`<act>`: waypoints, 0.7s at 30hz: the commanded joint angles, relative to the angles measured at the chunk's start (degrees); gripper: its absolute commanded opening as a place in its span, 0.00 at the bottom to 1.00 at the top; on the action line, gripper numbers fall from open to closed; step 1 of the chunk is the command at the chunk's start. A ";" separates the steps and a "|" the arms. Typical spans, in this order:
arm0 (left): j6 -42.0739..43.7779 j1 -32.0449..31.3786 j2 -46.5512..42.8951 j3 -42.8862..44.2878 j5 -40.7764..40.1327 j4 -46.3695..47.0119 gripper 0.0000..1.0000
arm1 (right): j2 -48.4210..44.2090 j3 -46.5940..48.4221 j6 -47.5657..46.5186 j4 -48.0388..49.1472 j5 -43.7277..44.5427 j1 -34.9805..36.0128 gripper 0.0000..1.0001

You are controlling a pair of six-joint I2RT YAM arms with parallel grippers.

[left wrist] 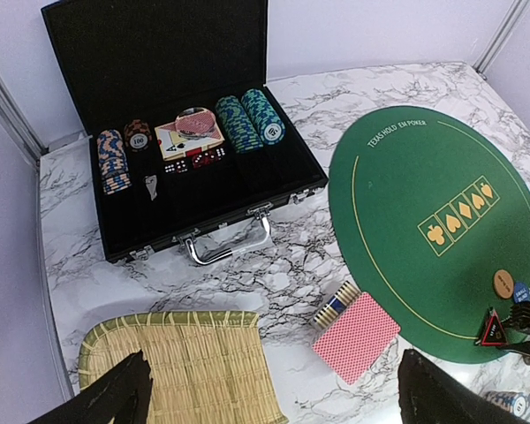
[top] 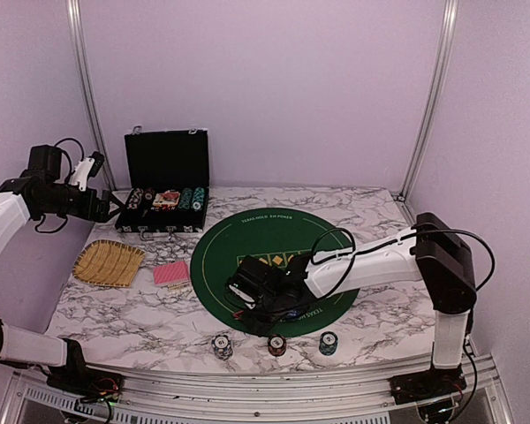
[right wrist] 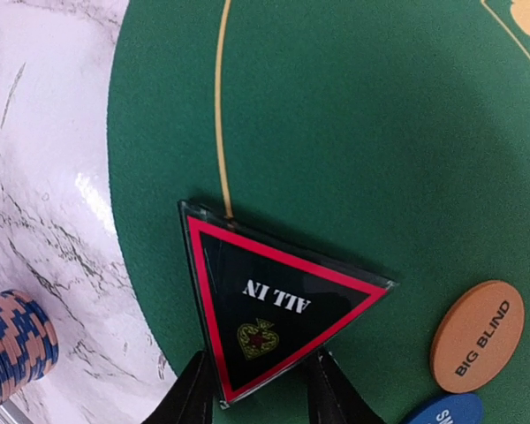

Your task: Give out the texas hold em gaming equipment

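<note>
Black fingers (right wrist: 194,393) of the right claw (right wrist: 261,353) are flanking the near tip of the triangle (right wrist: 265,309), lying at or on its two red edges. Whether they are truly clamping it I cannot tell. The triangle, lettered ALL IN, is sitting over the near left part of the green mat (right wrist: 353,132), with the mat's yellow line meeting one of its corners. Just right of it the orange disc (right wrist: 477,336), marked BIG BLIND, is lying on the mat. The blue disc (right wrist: 442,411) is showing only in part at the picture's edge, just beside the orange one. Off the mat to the left, a stack of blue-and-orange chips (right wrist: 13,349) is standing on the marble bench (right wrist: 44,177). The top view is showing three stacks in a row along the near edge.

The left claw (left wrist: 272,356) is standing wide open, holding nothing, and hovering over the far left of the bench. Below it the tray (left wrist: 185,353) is lying flat. Just right of the tray the cards (left wrist: 356,336) are lying face down, with a short roll of chips just beside their far edge. Farther off, the case (left wrist: 185,150) is standing open, holding more chips.
</note>
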 commanded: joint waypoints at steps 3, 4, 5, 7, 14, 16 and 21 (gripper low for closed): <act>0.40 0.30 -1.33 1.63 1.23 -1.20 0.99 | 4.58 3.78 3.50 2.09 3.31 0.15 0.36; 0.40 0.32 -1.28 1.63 1.32 -1.21 0.99 | 4.99 4.33 3.93 2.40 3.69 0.15 0.36; 0.42 0.32 -1.20 1.70 1.37 -1.20 0.99 | 5.46 5.01 4.56 2.67 4.19 0.15 0.35; 0.33 0.26 -1.28 1.74 1.41 -1.13 0.99 | 6.55 6.44 5.87 2.91 5.89 0.13 0.33; 0.48 0.31 -1.66 1.62 1.65 -1.42 0.99 | 11.69 12.66 11.01 4.89 9.70 -1.11 0.34; 0.55 0.32 -1.82 1.55 1.68 -1.48 0.99 | 13.45 15.36 11.45 5.68 10.15 -1.45 0.34; 0.88 0.28 -2.24 1.36 1.85 -2.16 0.99 | 17.48 22.43 11.42 5.03 11.26 -2.71 0.33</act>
